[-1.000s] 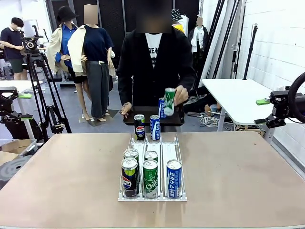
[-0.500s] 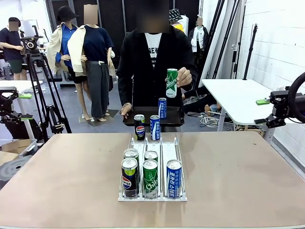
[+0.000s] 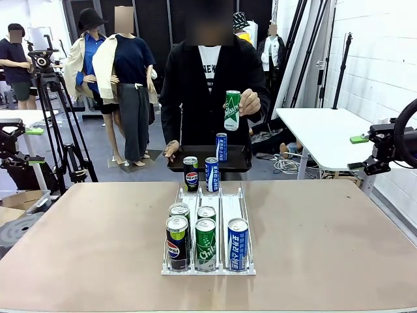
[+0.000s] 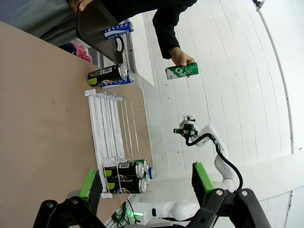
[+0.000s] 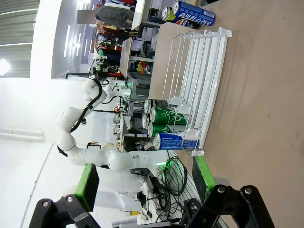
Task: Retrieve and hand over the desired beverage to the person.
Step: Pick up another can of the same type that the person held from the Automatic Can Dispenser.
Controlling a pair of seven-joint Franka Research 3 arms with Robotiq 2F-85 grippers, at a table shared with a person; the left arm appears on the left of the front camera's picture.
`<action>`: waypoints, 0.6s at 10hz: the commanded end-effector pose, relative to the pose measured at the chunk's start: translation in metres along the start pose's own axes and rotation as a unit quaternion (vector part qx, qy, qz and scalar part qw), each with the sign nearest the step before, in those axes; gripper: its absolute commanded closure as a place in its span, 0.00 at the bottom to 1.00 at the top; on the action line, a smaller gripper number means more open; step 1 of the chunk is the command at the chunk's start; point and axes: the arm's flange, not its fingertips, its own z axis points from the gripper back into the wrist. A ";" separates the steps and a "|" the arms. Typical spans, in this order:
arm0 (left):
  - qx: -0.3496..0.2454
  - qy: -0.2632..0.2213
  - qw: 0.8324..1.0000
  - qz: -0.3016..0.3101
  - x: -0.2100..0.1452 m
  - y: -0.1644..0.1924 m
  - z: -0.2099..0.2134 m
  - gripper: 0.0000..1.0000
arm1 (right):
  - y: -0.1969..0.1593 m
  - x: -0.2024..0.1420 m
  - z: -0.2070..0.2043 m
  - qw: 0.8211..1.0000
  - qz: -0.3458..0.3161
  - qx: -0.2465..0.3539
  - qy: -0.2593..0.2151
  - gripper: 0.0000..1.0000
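From the front, the person [image 3: 208, 78] stands at the far side of the table [image 3: 326, 241], holding a green can [image 3: 232, 110] upright at chest height above a black tray [image 3: 238, 160]. The left wrist view adds the left end effector [image 4: 147, 183], fingers spread wide and empty. The right wrist view gives the right end effector [image 5: 145, 183] likewise, with the rack [image 5: 221, 32] ahead.

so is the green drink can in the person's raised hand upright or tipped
Upright: the green drink can stands vertical in the person's hand, top end up, lettering running across its width.
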 end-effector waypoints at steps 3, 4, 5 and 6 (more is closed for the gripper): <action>0.000 0.000 1.000 0.000 0.000 -0.002 0.000 0.00 | -0.001 -0.001 0.000 1.000 -0.002 -0.005 0.001 0.00; 0.000 0.000 1.000 0.000 0.000 -0.002 0.000 0.00 | -0.001 -0.001 0.000 1.000 -0.002 -0.005 0.001 0.00; 0.000 0.000 1.000 0.000 0.000 -0.002 0.000 0.00 | -0.001 -0.001 0.000 1.000 -0.002 -0.005 0.001 0.00; 0.000 0.000 1.000 0.000 0.000 -0.002 0.000 0.00 | -0.001 -0.001 0.000 1.000 -0.002 -0.005 0.001 0.00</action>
